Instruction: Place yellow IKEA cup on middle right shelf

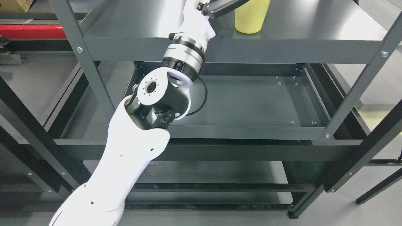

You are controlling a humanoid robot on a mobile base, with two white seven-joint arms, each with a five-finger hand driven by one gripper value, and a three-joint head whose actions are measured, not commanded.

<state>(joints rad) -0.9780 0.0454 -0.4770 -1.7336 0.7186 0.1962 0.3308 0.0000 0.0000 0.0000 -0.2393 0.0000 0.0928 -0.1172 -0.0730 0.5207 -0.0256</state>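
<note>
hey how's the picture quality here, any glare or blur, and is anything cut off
Head view: sharp overall, no motion blur; soft glare patches on the top shelf and the white left arm; the lower shelves sit in shadow; the yellow cup and the left hand are cropped by the top edge.

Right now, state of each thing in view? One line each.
yellow cup: upright on the top shelf, top cut off by the frame edge.
left hand: at the picture's top beside the cup, dark fingers partly out of frame; grasp unclear.
top shelf: holds the cup.
middle shelf: nothing seen on it.
right hand: not in view.
</note>
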